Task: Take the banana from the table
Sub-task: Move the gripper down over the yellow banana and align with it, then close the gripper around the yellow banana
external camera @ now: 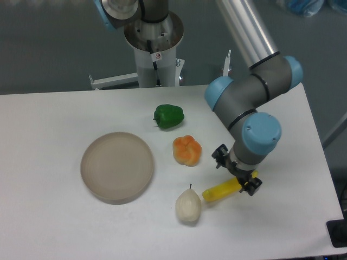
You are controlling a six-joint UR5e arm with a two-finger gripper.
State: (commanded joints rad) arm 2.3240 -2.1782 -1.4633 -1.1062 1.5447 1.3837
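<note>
Banana [221,191] lies on the white table [49,227] at the near right, just right of the pale pear [187,206], its right end hidden under the gripper [244,182]. The fingers are over that end, still well above the fruit. Judging by this, the approach is still under way; the rest of the descent, the grip and lift remain. Count: one banana, one pear, one orange pepper [187,150], one green pepper [168,116], one round plate [116,167].
</note>
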